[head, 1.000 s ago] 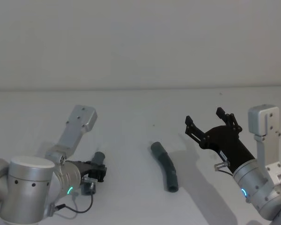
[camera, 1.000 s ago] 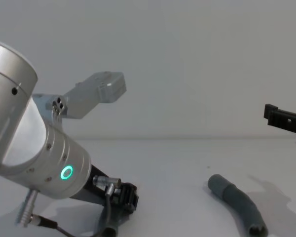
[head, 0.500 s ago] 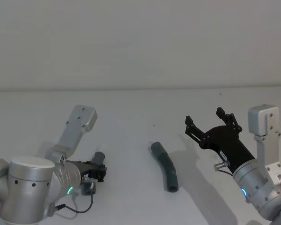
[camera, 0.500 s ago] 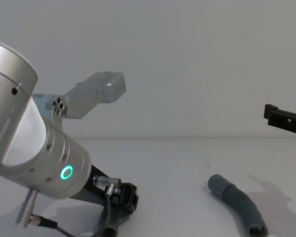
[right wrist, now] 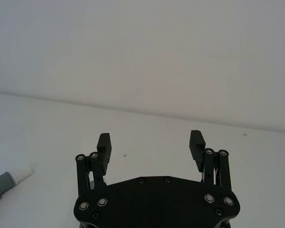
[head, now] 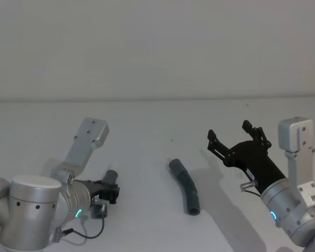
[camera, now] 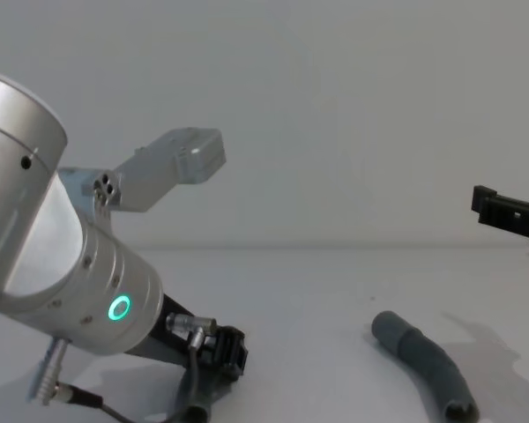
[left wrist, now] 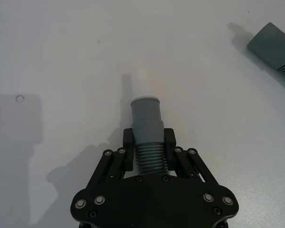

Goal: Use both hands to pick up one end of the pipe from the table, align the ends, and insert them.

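My left gripper (head: 108,190) is shut on the short grey pipe piece (head: 112,176), low over the white table (head: 147,131) at the left. In the left wrist view the black fingers (left wrist: 127,147) clamp its ribbed section (left wrist: 149,159), and the whitish plug tip (left wrist: 143,83) points away. The longer bent pipe piece (head: 185,186) lies free mid-table, open socket mouth (head: 193,211) toward me; it also shows in the chest view (camera: 423,359). My right gripper (head: 235,137) hovers open and empty, right of that piece, with nothing between its fingers (right wrist: 103,145).
A white wall (head: 157,47) rises behind the table's far edge. The left arm's silver body (camera: 62,282) bulks large at the chest view's left. Bare table lies between the two pipe pieces and beyond them.
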Tool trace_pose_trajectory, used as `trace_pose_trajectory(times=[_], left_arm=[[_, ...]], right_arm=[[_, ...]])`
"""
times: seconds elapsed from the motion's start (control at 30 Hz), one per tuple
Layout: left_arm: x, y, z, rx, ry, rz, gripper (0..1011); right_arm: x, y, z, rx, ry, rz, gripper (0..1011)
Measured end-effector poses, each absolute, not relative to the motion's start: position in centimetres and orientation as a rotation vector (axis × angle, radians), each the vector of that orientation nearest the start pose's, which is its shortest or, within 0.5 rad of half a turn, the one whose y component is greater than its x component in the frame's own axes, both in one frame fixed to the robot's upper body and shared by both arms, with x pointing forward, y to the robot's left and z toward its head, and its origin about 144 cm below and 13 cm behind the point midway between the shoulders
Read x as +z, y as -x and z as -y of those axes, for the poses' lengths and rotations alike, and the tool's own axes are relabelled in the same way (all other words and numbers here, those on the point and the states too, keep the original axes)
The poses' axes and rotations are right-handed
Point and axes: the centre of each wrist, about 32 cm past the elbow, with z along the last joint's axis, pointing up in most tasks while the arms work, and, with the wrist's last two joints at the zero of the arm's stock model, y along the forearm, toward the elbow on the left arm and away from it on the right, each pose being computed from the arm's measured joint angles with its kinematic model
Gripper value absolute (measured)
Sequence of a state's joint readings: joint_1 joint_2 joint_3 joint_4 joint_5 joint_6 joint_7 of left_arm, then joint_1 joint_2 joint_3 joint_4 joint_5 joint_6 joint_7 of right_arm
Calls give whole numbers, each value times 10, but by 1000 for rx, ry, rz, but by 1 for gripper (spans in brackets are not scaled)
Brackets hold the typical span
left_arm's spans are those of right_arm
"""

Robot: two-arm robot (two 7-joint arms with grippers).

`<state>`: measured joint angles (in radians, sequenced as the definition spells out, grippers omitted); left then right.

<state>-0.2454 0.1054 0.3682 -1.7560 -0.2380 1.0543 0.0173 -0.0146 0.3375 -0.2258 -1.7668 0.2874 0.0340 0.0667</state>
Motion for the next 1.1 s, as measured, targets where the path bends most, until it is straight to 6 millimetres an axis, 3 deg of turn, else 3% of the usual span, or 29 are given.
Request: trace_pose_trajectory(times=[0.4,1.1], left_arm=[[1267,-493,-130,1080,-593,-368,336],[1296,-545,-123,929,-598,-13,336]], right_arm=[[1189,-443,237,-1229,-26,75,1000],[1189,-443,237,-1229,-26,75,1000]])
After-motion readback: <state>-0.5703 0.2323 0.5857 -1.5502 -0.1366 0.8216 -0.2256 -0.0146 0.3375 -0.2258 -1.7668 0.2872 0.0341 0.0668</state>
